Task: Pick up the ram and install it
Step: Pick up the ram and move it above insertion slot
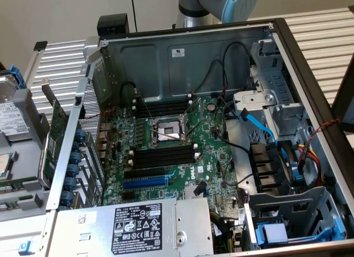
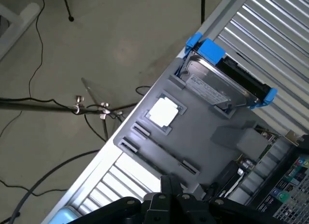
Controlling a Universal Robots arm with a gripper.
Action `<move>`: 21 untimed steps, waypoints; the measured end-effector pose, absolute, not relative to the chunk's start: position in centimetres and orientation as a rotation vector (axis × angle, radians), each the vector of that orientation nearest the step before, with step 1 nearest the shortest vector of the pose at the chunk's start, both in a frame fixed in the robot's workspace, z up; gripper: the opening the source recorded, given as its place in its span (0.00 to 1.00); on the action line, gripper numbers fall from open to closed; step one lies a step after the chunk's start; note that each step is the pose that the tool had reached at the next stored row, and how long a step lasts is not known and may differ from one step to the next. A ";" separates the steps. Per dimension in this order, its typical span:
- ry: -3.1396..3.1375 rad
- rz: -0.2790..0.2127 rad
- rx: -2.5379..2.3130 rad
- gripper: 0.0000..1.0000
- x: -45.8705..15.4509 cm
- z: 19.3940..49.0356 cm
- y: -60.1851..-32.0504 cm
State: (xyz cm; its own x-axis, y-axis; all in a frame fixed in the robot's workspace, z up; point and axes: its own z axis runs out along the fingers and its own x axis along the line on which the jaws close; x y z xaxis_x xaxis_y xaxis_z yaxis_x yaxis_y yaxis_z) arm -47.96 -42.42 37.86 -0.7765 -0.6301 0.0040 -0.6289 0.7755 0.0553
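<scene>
In the exterior view only the arm's grey and blue joint (image 1: 221,3) shows, above the back wall of the open computer case (image 1: 182,52); the gripper is outside that picture. The wrist view looks down on a grey parts tray (image 2: 212,137), with the gripper's black body (image 2: 164,207) at the picture's edge over the tray's rim. Two thin green strips (image 1: 12,186) lie in the tray at the exterior view's left; they may be the ram, but I cannot tell. On the motherboard, black memory slots (image 1: 163,155) with white end clips stand empty.
The tray holds a hard drive in a blue caddy (image 2: 217,84) and a square processor (image 2: 163,111). A green expansion card (image 1: 55,136) stands outside the case's left wall. The power supply (image 1: 138,224), drive cages (image 1: 293,224) and cables (image 1: 260,124) crowd the case.
</scene>
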 end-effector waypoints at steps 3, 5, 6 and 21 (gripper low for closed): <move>-2.908 -0.078 1.122 0.11 -48.0 37.9 -42.4; -2.886 -0.077 1.176 0.11 -48.0 37.9 -42.4; -2.875 -0.077 1.201 0.11 -48.0 37.9 -42.4; -2.680 -0.071 1.577 0.11 -48.0 37.8 -42.4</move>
